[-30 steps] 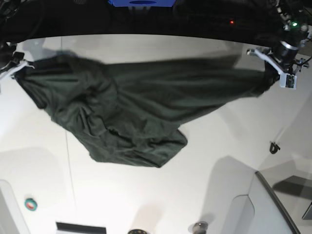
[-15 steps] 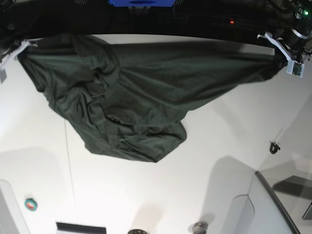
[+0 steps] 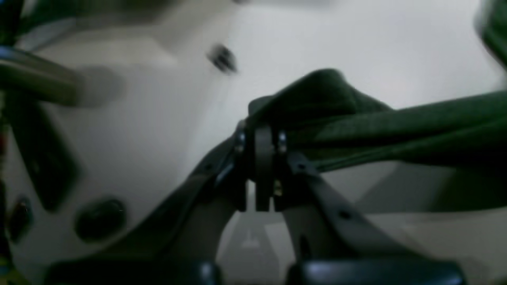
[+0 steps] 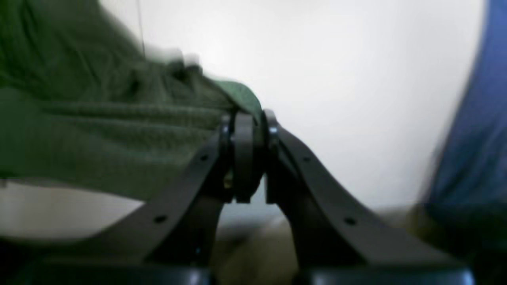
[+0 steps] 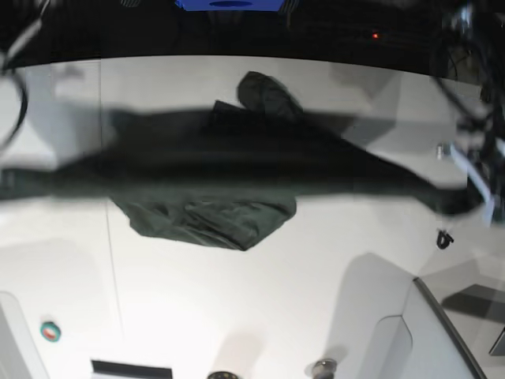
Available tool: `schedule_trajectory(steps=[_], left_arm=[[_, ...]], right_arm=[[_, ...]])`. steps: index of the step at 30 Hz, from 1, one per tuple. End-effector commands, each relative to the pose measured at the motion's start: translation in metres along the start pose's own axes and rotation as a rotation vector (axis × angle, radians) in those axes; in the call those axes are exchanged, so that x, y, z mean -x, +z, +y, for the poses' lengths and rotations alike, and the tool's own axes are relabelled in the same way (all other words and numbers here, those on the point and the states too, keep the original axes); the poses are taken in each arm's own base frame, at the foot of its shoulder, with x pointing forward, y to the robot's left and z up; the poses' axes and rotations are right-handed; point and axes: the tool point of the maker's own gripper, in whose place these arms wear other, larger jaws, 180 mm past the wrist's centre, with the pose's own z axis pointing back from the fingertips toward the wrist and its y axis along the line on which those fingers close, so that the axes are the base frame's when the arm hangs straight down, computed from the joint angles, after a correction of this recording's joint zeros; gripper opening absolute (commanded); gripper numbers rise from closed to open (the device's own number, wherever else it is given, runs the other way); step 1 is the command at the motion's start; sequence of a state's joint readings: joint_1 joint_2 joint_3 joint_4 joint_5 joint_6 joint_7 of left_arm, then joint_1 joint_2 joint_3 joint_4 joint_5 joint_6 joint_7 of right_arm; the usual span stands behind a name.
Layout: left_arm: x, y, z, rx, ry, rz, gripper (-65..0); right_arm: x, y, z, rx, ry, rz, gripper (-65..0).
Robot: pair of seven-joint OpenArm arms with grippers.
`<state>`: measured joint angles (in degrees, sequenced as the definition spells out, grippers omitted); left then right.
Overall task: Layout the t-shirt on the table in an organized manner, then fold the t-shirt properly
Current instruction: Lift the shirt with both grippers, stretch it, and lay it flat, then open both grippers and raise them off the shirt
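We hold the soft dark green t-shirt [image 5: 237, 170] stretched above the white surface [image 5: 237, 300], left gripper [image 3: 259, 136] and right gripper [image 4: 247, 122] clamped on its edges; laying flat and folding remain

the dark green t-shirt [image 5: 213, 170] is stretched wide from 9 to 3 o'clock across the far half of the white table [image 5: 237, 316], blurred. a bunched, wrinkled part sags at its lower middle onto the tabletop; a rounded lump of cloth pokes up at 12 o'clock.
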<state>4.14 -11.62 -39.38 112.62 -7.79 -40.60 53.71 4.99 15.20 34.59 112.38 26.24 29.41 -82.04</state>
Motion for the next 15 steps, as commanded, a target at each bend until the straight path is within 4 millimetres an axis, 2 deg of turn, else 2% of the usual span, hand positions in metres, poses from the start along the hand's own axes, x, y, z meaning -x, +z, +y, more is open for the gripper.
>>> schedule_trajectory(steps=[1,3,4,5,6,7,8,9,11,13,14,15], left_arm=[[-0.042,-0.002,0.01,-0.027,-0.009,-0.098,-65.0],[-0.087,-0.019,0.007,-0.018,0.057,-0.16,-65.0],[-0.106,-0.032,0.0,0.002,0.128,-0.191,-65.0],[-0.117,-0.046,-0.007,0.017,0.194,-0.196,-65.0],[-0.126,-0.064,-0.014,0.029,0.248,-0.189,-65.0],[-0.128,-0.083,-0.024,0.029,0.281,-0.166,-65.0],[-0.129,-0.099,-0.034,0.023,0.299,-0.157,-65.0],[-0.125,-0.113,-0.042,0.008,0.312,-0.154,-57.4],[-0.114,-0.131,-0.052,0.0,0.367,-0.167,-31.8],[-0.11,-0.137,-0.053,-0.002,0.405,-0.2,-5.3],[-0.106,-0.137,-0.053,-0.006,0.413,-0.2,0.0],[-0.1,-0.134,-0.056,-0.005,0.43,-0.2,0.0]], right_arm=[[-0.044,0.001,-0.001,-0.013,0.028,-0.102,-61.1],[-0.093,-0.022,0.013,-0.098,0.025,-0.134,-60.3],[-0.115,-0.041,0.026,-0.16,0.025,-0.136,-58.4],[-0.129,-0.062,0.041,-0.217,0.035,-0.123,-53.3],[-0.139,-0.084,0.053,-0.253,0.06,-0.093,-44.9],[-0.146,-0.105,0.064,-0.274,0.092,-0.064,-33.5],[-0.144,-0.126,0.075,-0.286,0.126,-0.021,-23.3],[-0.139,-0.144,0.082,-0.296,0.145,0.014,-17.0],[-0.131,-0.161,0.085,-0.302,0.143,0.05,-15.6],[-0.13,-0.163,0.087,-0.31,0.128,0.031,-15.6],[-0.131,-0.16,0.085,-0.309,0.116,0.009,-15.6],[-0.126,-0.157,0.079,-0.306,0.093,-0.004,-15.6]])
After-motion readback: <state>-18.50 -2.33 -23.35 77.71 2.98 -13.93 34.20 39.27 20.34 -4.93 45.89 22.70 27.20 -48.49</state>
